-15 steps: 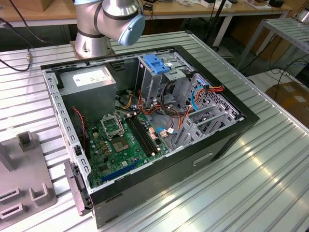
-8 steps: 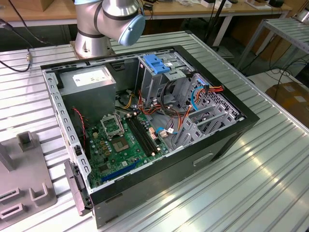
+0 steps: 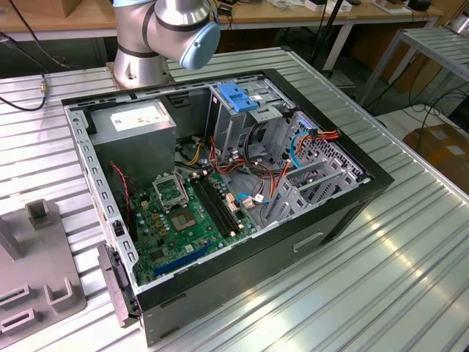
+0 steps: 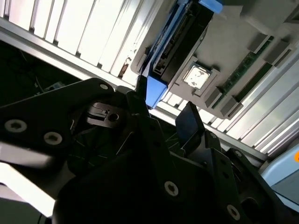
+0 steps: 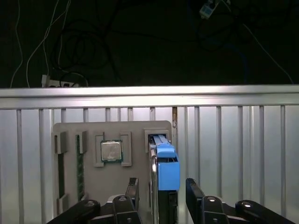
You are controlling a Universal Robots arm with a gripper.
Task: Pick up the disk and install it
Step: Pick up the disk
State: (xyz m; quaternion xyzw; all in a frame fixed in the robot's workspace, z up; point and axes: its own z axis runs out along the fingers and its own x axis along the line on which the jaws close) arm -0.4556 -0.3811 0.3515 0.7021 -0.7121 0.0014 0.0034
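The disk point(image 5: 167, 170) stands on edge in a slot at the rim of the grey tray point(image 5: 70, 133), with its blue frame along the narrow edge that faces the first wrist view. The gripper point(image 5: 163, 185) is part open and straddles it. One finger point(image 5: 133, 187) is on the side of the processor chip point(image 5: 112, 151) and the other is over the bare ribs of the table point(image 5: 233, 149) — a thin gap shows between each finger and the disk. Beyond the tray the ribs run bare to the table's straight edge. In the exterior view the computer case point(image 3: 256, 257) lies open on the table — its walls ring the board, and a metal cage point(image 3: 236, 99) with a blue top stands inside, with bare tabletop beside the case.
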